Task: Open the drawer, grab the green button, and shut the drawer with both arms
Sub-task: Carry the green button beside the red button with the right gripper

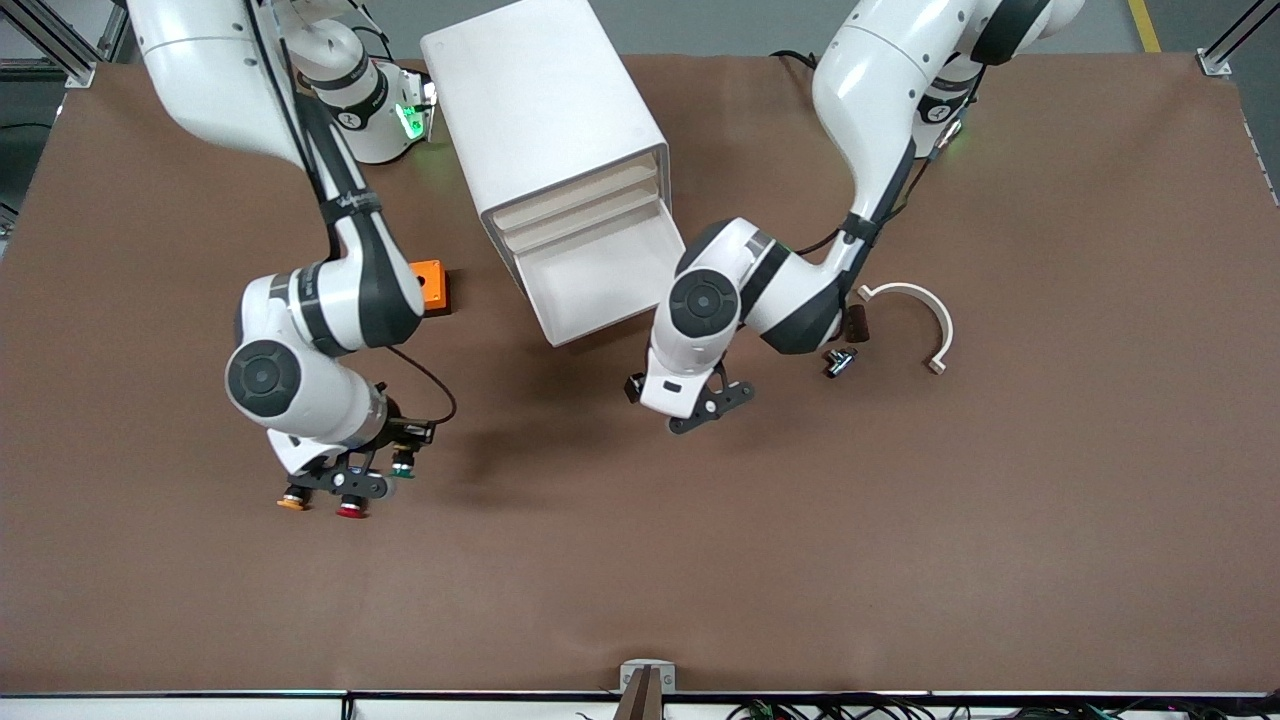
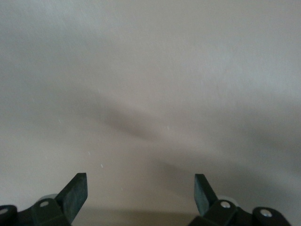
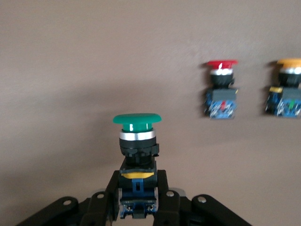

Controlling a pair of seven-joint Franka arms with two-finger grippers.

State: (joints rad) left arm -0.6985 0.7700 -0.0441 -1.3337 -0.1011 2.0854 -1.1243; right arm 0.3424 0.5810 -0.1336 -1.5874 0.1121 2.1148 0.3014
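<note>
One green-capped button (image 3: 137,155) sits clamped by its rear block between the fingers of my right gripper (image 3: 137,200), over the table's right-arm end, above the red button (image 3: 221,89) and the orange button (image 3: 288,87) lying side by side; my left gripper (image 2: 141,193) hovers with jaws apart just in front of the open drawer (image 1: 600,285) of the white cabinet (image 1: 545,110); taking looks done, so closing comes next, calling for a level push on the drawer front.
</note>
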